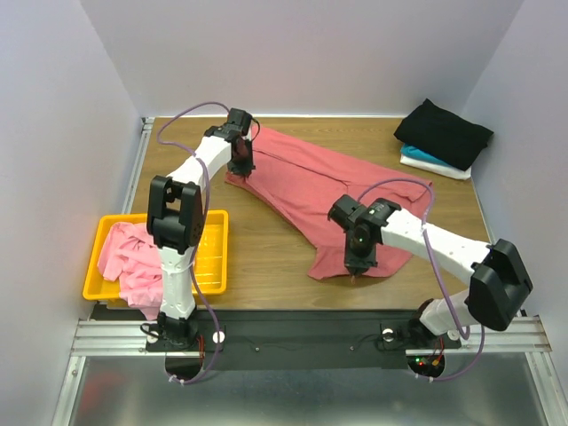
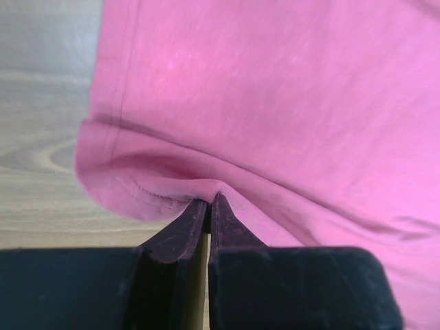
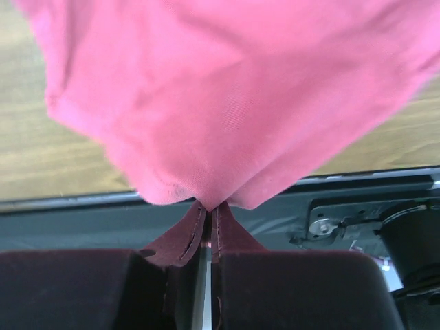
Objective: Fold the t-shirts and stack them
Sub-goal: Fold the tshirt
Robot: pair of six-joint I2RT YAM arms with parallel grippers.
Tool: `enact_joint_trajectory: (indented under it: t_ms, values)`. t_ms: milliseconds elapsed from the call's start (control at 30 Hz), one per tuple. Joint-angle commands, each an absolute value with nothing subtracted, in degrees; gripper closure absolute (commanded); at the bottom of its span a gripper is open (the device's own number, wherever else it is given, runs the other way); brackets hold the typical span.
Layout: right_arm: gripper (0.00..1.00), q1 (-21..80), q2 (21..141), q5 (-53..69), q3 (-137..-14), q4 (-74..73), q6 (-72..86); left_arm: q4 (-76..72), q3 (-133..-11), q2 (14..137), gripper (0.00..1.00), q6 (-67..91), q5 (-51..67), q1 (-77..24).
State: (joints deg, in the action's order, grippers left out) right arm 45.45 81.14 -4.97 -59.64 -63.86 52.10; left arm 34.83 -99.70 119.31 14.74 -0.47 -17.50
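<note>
A large dusty-red t-shirt [image 1: 311, 182] lies stretched across the middle of the wooden table. My left gripper [image 1: 240, 171] is shut on its far-left hemmed edge [image 2: 158, 196]. My right gripper [image 1: 357, 266] is shut on its near edge, and the cloth [image 3: 227, 103] hangs from the pinch above the table's front rail. A light pink t-shirt [image 1: 133, 257] lies crumpled in the yellow basket at the left. A black t-shirt [image 1: 442, 133] lies folded at the far right corner.
The yellow slotted basket [image 1: 213, 257] stands at the near left. Under the black shirt sit folded teal and white cloths [image 1: 435, 164]. The black front rail [image 1: 293, 337] runs along the near edge. Walls close in on three sides.
</note>
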Motion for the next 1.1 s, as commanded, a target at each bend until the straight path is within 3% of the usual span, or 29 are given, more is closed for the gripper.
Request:
enact_joint_trajectory:
  t_ms: [0, 167, 1067]
  values:
    - [1.00, 38.9, 81.0, -9.9, -62.2, -64.9, 47.6, 39.1, -107.1, 120.6, 0.96, 12.5, -0.5, -16.6]
    - [1.00, 30.5, 83.0, -10.5, -65.7, -61.5, 39.7, 41.2, -112.0, 123.7, 0.96, 12.0, 1.5, -16.4]
    - [1.00, 8.7, 101.7, -6.2, -85.2, -55.6, 21.1, 44.4, -126.4, 132.4, 0.96, 17.5, 8.2, -15.1]
